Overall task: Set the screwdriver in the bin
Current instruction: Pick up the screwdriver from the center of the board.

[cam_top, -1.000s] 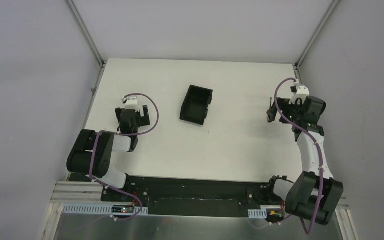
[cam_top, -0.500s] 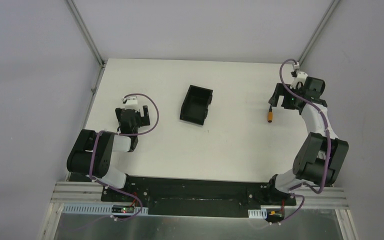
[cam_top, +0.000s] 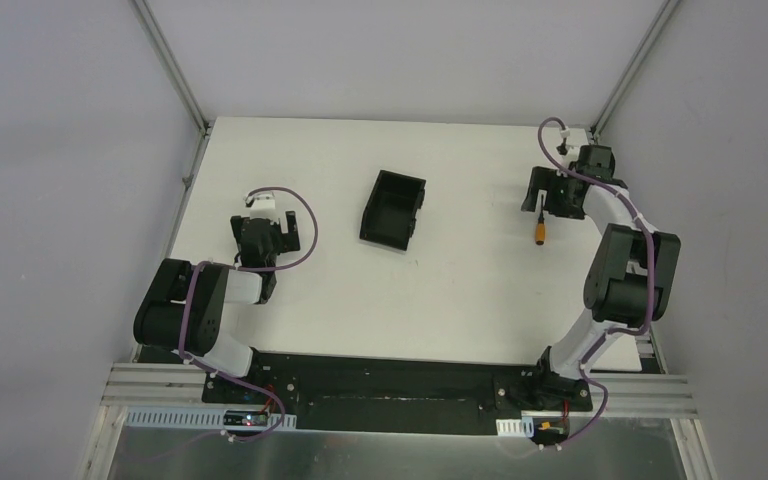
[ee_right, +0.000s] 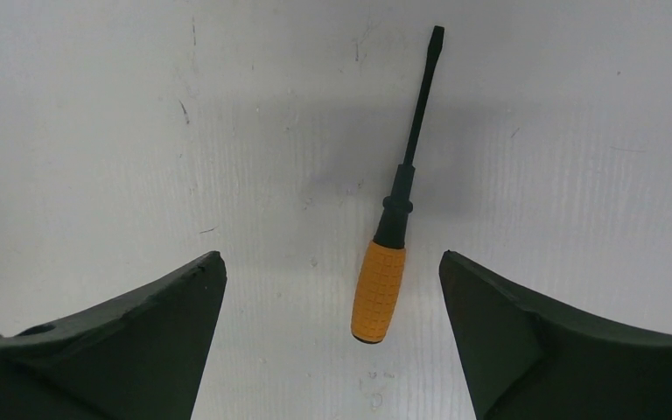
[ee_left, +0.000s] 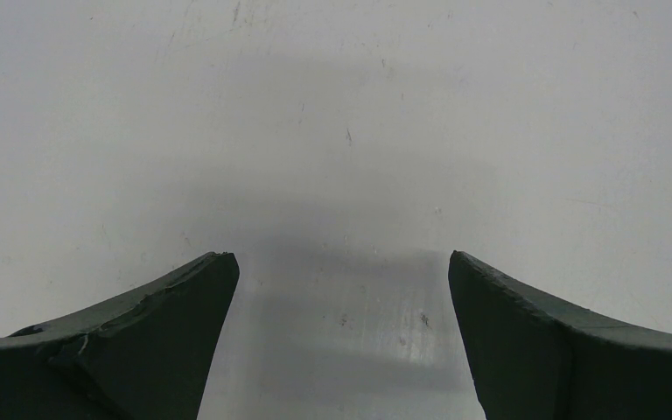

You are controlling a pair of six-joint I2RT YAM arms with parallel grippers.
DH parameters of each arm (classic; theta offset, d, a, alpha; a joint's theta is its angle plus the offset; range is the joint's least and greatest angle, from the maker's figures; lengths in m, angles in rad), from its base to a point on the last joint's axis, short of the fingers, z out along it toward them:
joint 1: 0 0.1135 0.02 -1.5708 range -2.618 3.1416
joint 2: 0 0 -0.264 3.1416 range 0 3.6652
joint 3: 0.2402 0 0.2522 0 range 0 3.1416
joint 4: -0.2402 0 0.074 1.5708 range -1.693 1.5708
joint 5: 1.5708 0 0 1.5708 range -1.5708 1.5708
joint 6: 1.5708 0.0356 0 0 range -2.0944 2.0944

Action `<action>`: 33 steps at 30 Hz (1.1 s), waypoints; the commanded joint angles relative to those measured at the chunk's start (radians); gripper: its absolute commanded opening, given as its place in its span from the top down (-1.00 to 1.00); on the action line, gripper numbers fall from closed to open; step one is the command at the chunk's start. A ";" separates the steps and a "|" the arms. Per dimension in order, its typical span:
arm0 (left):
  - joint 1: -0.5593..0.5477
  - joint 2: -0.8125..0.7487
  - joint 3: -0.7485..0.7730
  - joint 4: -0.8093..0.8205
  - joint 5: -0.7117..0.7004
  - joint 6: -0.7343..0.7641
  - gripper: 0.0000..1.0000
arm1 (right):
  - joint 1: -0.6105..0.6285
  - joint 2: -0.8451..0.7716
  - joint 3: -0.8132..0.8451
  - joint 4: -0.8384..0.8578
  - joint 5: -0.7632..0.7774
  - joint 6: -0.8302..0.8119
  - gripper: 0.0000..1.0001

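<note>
**A:** Anything new on the left?

**B:** No. The left gripper point(ee_left: 341, 267) sits low over the table point(cam_top: 460, 290) as before, its fingers spread with nothing between them. The bin point(cam_top: 392, 208) stands mid-table, and nothing orange shows inside it.

**A:** And on the right?

**B:** The right arm has swung back toward the far corner, uncovering the screwdriver point(ee_right: 385, 262). It lies flat on the table, well to the right of the bin. The right gripper point(ee_right: 332, 260) hangs above it with its fingers apart on either side of the orange handle, not touching it.

**A:** So it isn't grasped?

**B:** Not yet. I'd say lowering and closing come next.
</note>
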 commanded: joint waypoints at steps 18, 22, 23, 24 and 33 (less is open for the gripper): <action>0.008 -0.011 0.012 0.014 0.010 -0.007 -0.98 | 0.029 0.163 0.065 -0.077 0.193 0.016 -0.72; 0.008 -0.012 0.012 0.013 0.010 -0.007 -0.98 | 0.035 0.178 0.062 -0.083 0.212 0.011 -0.51; 0.008 -0.011 0.012 0.015 0.011 -0.007 -0.98 | 0.038 0.182 0.063 -0.086 0.220 0.009 -0.44; 0.008 -0.011 0.012 0.014 0.010 -0.007 -0.98 | 0.040 0.187 0.063 -0.087 0.229 0.009 -0.38; 0.008 -0.010 0.012 0.014 0.011 -0.007 -0.98 | 0.064 0.209 0.061 -0.099 0.293 -0.008 0.25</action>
